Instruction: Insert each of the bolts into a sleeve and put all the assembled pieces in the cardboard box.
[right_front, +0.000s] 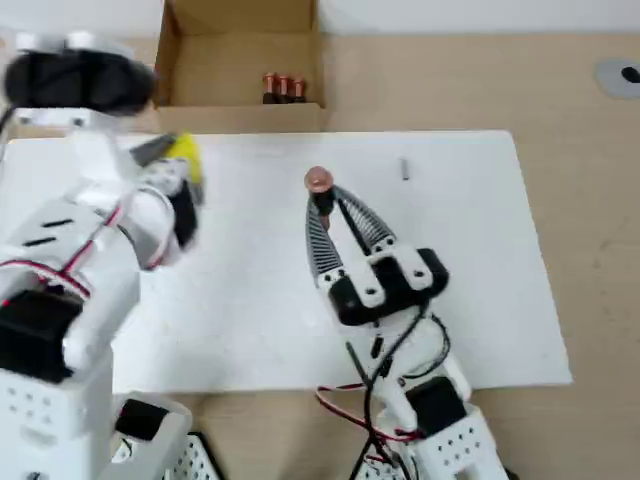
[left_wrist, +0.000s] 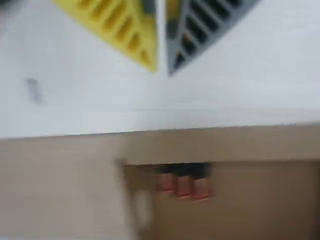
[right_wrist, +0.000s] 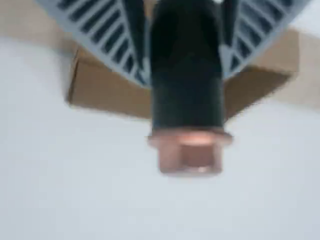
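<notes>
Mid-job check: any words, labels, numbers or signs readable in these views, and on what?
No text can be read in any view.
On the box: no print shows.
On the sleeve and bolt: no markings show.
The grey mark on the mat: too small to tell whether it is print.

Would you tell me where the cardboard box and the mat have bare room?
Cardboard box: bare left of the three assembled pieces crowding its near right corner. White mat: free right of the right tool and its sleeved bolt, bar a small grey item.
</notes>
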